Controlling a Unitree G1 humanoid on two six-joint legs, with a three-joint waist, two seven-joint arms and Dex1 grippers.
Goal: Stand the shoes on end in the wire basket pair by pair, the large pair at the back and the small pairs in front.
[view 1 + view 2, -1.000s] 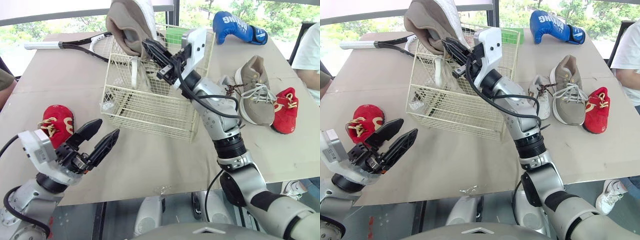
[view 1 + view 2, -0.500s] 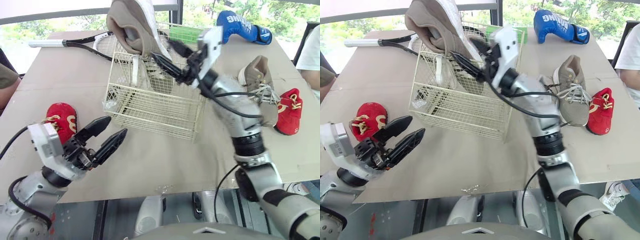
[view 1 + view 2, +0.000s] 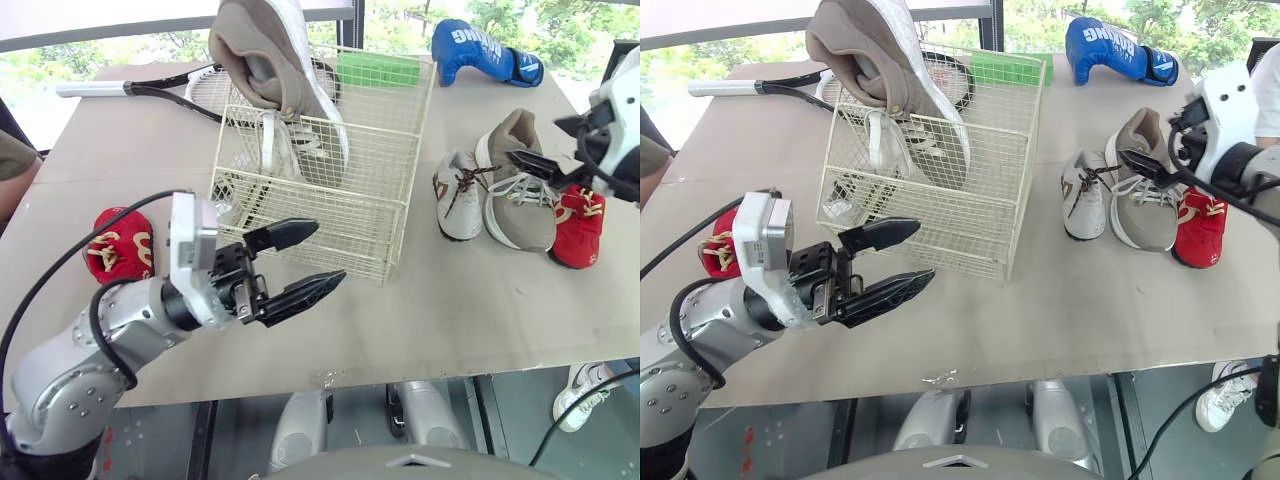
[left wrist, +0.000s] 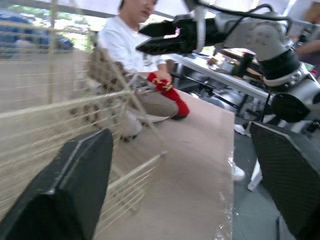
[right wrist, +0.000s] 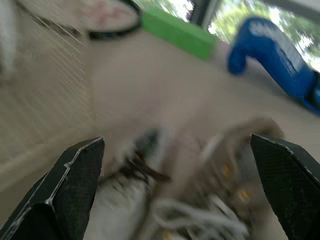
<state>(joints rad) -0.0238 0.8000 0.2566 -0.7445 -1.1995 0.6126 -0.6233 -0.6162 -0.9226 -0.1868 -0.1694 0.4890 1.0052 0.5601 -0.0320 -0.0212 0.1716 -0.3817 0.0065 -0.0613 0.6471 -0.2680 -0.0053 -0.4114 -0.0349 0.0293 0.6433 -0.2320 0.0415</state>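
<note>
Looking at the wire basket (image 3: 380, 170) first: it's a cream mesh box sitting upper centre of the head views on the tan worktop (image 3: 450, 300). One big tan shoe (image 3: 262, 55) stands on end in its back left corner. The heel opening is up, the white sole faces the right of the frame, and most of it pokes out above the rim. Right below it inside the mesh there's a small white laced shoe (image 3: 272, 150), upright too as far as I can tell.

The rest of the shoes are out on the worktop. The other tan shoe (image 3: 515, 195) lies flat at centre right, with a little white shoe (image 3: 455, 185) just beside it on the basket side and a red shoe (image 3: 572, 225) touching its other side. A second red shoe (image 3: 118, 245) sits alone at mid left, well apart from the basket.

The left hand (image 3: 330, 250) hovers lower centre, just in front of the basket's near wall, fingers spread wide and empty. The right hand (image 3: 535, 140) is at the right edge above the flat tan shoe, also spread wide and holding nothing.

A blue boxing glove (image 3: 480, 50), green block (image 3: 378, 70) and racket (image 3: 150, 90) lie along the top.
</note>
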